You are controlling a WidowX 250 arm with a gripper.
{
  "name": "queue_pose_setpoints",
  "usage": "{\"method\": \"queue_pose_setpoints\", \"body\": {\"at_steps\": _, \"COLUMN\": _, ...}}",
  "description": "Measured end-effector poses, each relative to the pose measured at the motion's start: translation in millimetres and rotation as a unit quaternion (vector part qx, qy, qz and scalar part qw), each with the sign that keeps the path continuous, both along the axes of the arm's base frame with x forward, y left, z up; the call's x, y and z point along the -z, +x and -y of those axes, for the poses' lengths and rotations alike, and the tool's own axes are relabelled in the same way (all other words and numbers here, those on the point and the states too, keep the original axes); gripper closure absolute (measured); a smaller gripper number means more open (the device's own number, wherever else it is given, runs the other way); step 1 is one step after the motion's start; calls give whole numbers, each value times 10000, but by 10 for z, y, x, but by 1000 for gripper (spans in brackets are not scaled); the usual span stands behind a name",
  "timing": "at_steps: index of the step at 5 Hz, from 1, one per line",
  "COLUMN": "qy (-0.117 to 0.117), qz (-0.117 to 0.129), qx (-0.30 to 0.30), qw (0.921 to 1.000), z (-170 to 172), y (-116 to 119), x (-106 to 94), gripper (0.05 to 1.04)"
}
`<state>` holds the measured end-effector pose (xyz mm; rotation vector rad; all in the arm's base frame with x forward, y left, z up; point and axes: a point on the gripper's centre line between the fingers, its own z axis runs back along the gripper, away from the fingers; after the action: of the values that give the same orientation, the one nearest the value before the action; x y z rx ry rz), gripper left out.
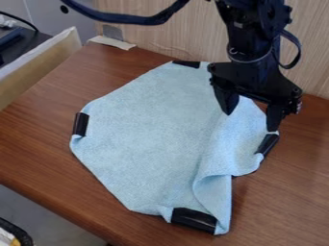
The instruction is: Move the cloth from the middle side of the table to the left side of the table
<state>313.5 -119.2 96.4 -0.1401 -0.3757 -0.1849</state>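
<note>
The black gripper hangs over the right part of the cloth, its two fingers spread apart with one above the blue fabric and the other by the cloth's right edge. Across the middle of the table lies the light blue cloth, mostly flat, with a raised fold running down its right side to the front corner. Black tape pieces wrap its edges at the back, left, right and front. The brown wooden table shows around it.
A wood-grain wall stands behind the table. At the upper left, a pale board runs along the table's edge, with a bit of tape at the back corner. A black cable loops from the arm across the top.
</note>
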Motion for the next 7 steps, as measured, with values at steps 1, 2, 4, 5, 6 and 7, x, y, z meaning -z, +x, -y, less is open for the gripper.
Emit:
{"method": "queue_pose_setpoints", "body": {"at_steps": 1, "qy": 44, "qz": -157, "qx": -28, "qw": 9999, "z": -6, "y": -19, "x": 101, "gripper": 83}}
{"method": "queue_pose_setpoints", "body": {"at_steps": 2, "qy": 102, "qz": -295, "qx": -203, "qw": 9993, "z": -89, "y": -18, "x": 171, "gripper": 83}}
{"method": "queue_pose_setpoints", "body": {"at_steps": 4, "qy": 29, "qz": -472, "qx": -673, "qw": 9966, "z": -444, "y": -26, "x": 285, "gripper": 83}}
{"method": "queue_pose_setpoints", "body": {"at_steps": 5, "qy": 113, "qz": -1096, "qx": -966, "qw": 9892, "z": -648, "y": -68, "x": 610, "gripper": 83}}
{"method": "queue_pose_setpoints", "body": {"at_steps": 6, "qy": 85, "qz": -1334, "qx": -1140, "qw": 9845, "z": -706, "y": 35, "x": 765, "gripper": 84}}
{"method": "queue_pose_setpoints", "body": {"at_steps": 7, "qy": 189, "qz": -1383, "qx": -1143, "qw": 9836, "z": -696, "y": 81, "x": 788, "gripper": 84}}
